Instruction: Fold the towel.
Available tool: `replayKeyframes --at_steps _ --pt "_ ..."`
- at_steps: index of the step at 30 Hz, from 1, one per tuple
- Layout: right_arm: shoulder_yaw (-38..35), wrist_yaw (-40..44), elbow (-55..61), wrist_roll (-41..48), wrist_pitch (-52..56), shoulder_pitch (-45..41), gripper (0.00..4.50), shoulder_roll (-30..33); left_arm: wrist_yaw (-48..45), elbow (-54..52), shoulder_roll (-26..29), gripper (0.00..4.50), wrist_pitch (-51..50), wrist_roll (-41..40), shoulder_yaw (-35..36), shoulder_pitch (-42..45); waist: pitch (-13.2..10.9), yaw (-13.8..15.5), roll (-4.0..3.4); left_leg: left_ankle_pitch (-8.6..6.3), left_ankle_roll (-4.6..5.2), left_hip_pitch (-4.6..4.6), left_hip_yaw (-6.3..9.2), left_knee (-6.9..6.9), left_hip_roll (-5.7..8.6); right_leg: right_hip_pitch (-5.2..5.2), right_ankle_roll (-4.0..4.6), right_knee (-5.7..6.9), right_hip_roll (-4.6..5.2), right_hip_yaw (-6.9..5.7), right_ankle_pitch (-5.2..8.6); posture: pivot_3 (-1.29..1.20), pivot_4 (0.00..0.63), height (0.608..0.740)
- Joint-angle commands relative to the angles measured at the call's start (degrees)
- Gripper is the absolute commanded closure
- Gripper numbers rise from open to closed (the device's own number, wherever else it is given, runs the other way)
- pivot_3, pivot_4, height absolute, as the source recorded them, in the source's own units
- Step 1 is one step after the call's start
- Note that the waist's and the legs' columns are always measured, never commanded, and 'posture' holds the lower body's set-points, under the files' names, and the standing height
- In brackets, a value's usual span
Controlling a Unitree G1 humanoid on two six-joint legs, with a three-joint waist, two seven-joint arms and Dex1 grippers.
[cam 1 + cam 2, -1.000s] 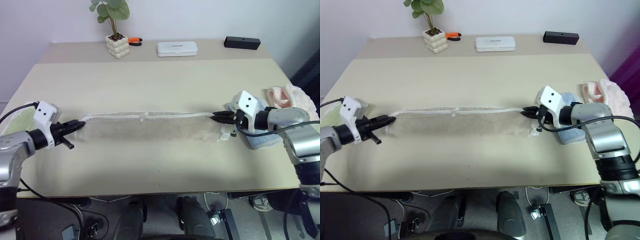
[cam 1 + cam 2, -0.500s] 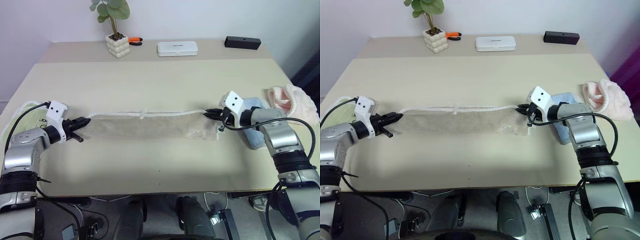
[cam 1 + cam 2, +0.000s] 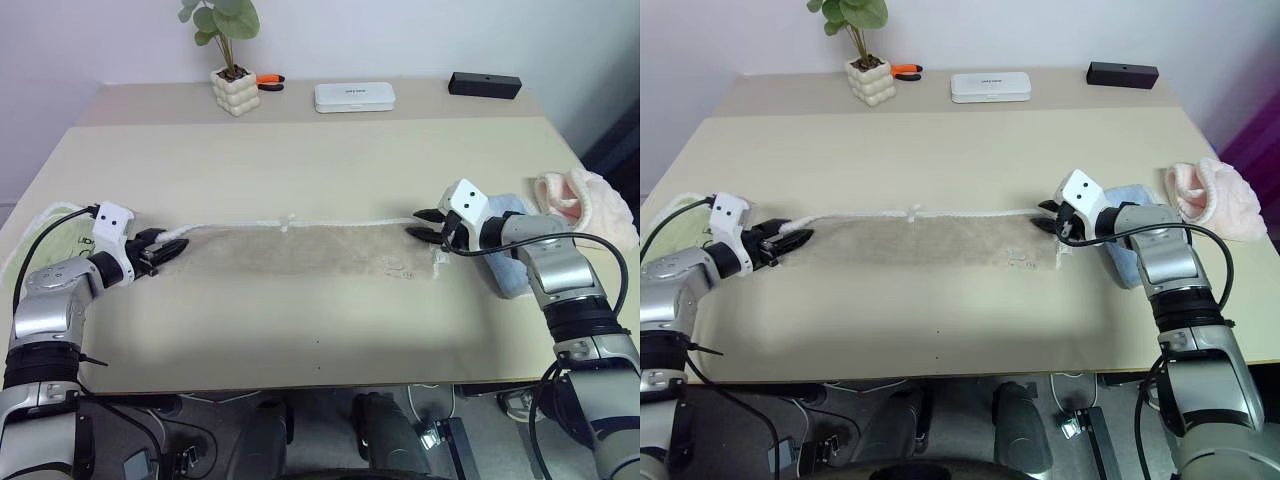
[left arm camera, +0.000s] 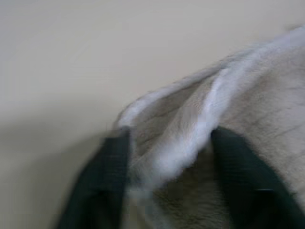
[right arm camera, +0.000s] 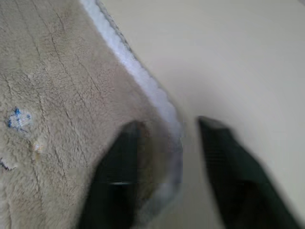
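**Towel laid out long on the table, both grippers parted at its ends**

Towel (image 3: 300, 247) — beige terry, folded into a long narrow band — lies flat across the middle of the tan table (image 3: 320, 160), its whitish corded edge along the far side with a small loop near the middle. The left gripper (image 3: 160, 250) sits at the towel's left end with its black fingers (image 4: 102, 176) spread; in the left wrist view the corded corner stands bunched between them. The right gripper (image 3: 428, 224) is at the right end — its fingers (image 5: 119, 167) also apart, one resting on the terry, the other over bare table just past the white edge. A light blue towel (image 3: 505, 250) lies under the right forearm, and a pink cloth (image 3: 585, 200) sits near the table's right edge. At the far side stand a potted plant (image 3: 232, 70), a white case (image 3: 354, 97) and a black box (image 3: 484, 85)
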State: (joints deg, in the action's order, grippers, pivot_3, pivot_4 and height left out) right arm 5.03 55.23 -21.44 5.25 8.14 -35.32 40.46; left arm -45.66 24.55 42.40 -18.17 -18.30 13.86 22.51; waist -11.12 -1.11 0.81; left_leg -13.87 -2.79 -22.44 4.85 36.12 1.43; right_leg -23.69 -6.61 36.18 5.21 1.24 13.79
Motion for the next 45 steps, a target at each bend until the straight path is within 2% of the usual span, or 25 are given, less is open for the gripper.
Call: replayKeyframes --at_steps 1,5,7,11,13,17,20,24,26,30,37,39,41,45 --pt "-3.49 -1.5 5.4 0.19 0.58 1.6 1.1 2.67 2.92 -2.04 0.15 0.03 -0.78 -2.7 5.32 0.18 0.0 0.05 0.0 0.0 0.0 0.0 0.01 0.0 0.0 0.0 0.0 0.0 0.0 0.0 0.0 0.0 0.15 0.738" --pt "-8.35 -3.64 15.5 2.52 5.28 7.77 1.1 5.17 5.45 -9.3 -1.72 0.03 -6.55 -9.97 12.38 -3.28 0.0 0.14 0.0 0.0 0.0 -0.03 0.02 0.0 -0.01 0.0 0.0 -0.01 0.02 0.0 0.0 0.0 0.15 0.738" --pt "-11.26 -4.13 21.37 5.8 11.02 10.62 1.1 5.41 7.71 -11.84 -2.95 0.03 -9.1 -12.36 15.05 -4.71 0.0 0.16 0.0 -0.01 0.01 -0.02 0.04 0.0 0.0 0.01 -0.01 0.0 0.02 0.0 0.0 0.0 0.15 0.738" --pt "-17.99 -6.52 34.86 16.72 25.8 16.58 0.03 3.2 10.08 -18.93 -4.72 0.0 -10.25 -13.84 16.32 -8.19 0.01 0.17 0.02 -0.01 0.01 0.02 0.07 0.03 -0.03 0.06 0.0 0.01 0.01 0.01 0.0 0.0 0.15 0.738" --pt "-20.87 -10.11 41.01 21.95 32.57 19.67 0.03 0.47 9.33 -24.67 -5.58 0.0 -10.67 -14.31 14.06 -10.3 0.03 0.26 0.06 -0.01 0.01 0.03 0.08 0.02 -0.04 0.09 0.0 -0.01 0.0 0.0 0.0 0.0 0.15 0.738" --pt "-26.49 -17.69 52.97 34.87 45.97 28.85 0.03 -6.71 3.54 -38.09 -5.35 0.0 -7.41 -9.32 0.1 -16.02 0.07 0.88 0.09 -0.01 0.0 0.02 0.12 0.02 -0.02 0.17 0.01 -0.08 0.02 0.01 0.01 0.0 0.15 0.738" --pt "-29.21 -25.31 57.33 43.13 53.94 34.35 0.03 -12.7 1.98 -44.41 -7.78 0.0 -6.77 -8.38 -8.54 -16.63 0.07 1.26 0.08 -0.01 0.01 0.03 0.08 0.04 0.01 0.24 0.09 -0.17 0.05 0.05 0.05 0.0 0.15 0.738" --pt "-30.78 -37.61 59.11 48.9 61.32 38.8 0.03 -20.82 1.49 -48.18 -12.51 0.0 -6.19 -7.53 -17.29 -14.89 0.09 1.3 0.06 -0.01 0.01 0.06 0.02 0.07 -0.03 0.22 0.26 -0.15 -0.01 0.09 0.14 0.0 0.15 0.738" --pt "-32.23 -43.9 58.71 51.03 63.4 38.71 0.03 -24.64 1.5 -49.29 -14.17 0.0 -6.39 -7.73 -19.46 -14.17 0.09 1.16 0.05 -0.01 0.01 0.07 0.03 0.07 -0.08 0.22 0.28 -0.14 -0.09 0.1 0.14 0.0 0.15 0.738" --pt "-35.73 -56.85 54.85 53.32 64.66 34.74 0.03 -32.0 0.93 -51.26 -15.57 0.0 -6.98 -8.11 -22.25 -14.1 0.13 0.21 -0.01 -0.01 0.02 0.08 0.02 0.04 -0.12 0.2 0.27 -0.13 -0.14 0.12 0.14 0.0 0.15 0.738" --pt "-40.64 -72.37 44.81 57.42 61.08 25.3 0.03 -38.57 1.17 -50.92 -15.48 0.0 -6.24 -6.77 -22.9 -15.35 0.16 0.13 -0.02 -0.01 0.03 0.1 0.04 0.05 -0.14 0.23 0.28 -0.15 -0.19 0.11 0.14 0.0 0.15 0.738" --pt "-40.83 -74.59 42.87 58.79 60.06 23.52 0.53 -38.69 1.46 -51.15 -15.43 0.0 -6.23 -6.58 -22.75 -15.7 0.17 0.24 -0.02 -0.01 0.03 0.11 0.04 0.05 -0.14 0.24 0.28 -0.14 -0.19 0.11 0.14 0.0 0.15 0.738" --pt "-40.53 -75.92 41.66 59.79 59.36 22.59 1.28 -38.08 1.75 -51.37 -15.41 0.0 -6.28 -6.48 -22.59 -16.02 0.17 0.24 -0.02 -0.01 0.03 0.1 0.04 0.05 -0.13 0.24 0.28 -0.15 -0.18 0.11 0.14 0.0 0.15 0.738" --pt "-40.0 -77.91 40.32 61.28 57.59 21.85 3.27 -36.85 2.74 -52.03 -15.83 0.0 -6.29 -6.39 -22.71 -17.15 0.17 0.09 -0.05 -0.02 0.04 0.1 0.04 0.03 -0.14 0.23 0.27 -0.15 -0.19 0.11 0.14 0.0 0.15 0.738"
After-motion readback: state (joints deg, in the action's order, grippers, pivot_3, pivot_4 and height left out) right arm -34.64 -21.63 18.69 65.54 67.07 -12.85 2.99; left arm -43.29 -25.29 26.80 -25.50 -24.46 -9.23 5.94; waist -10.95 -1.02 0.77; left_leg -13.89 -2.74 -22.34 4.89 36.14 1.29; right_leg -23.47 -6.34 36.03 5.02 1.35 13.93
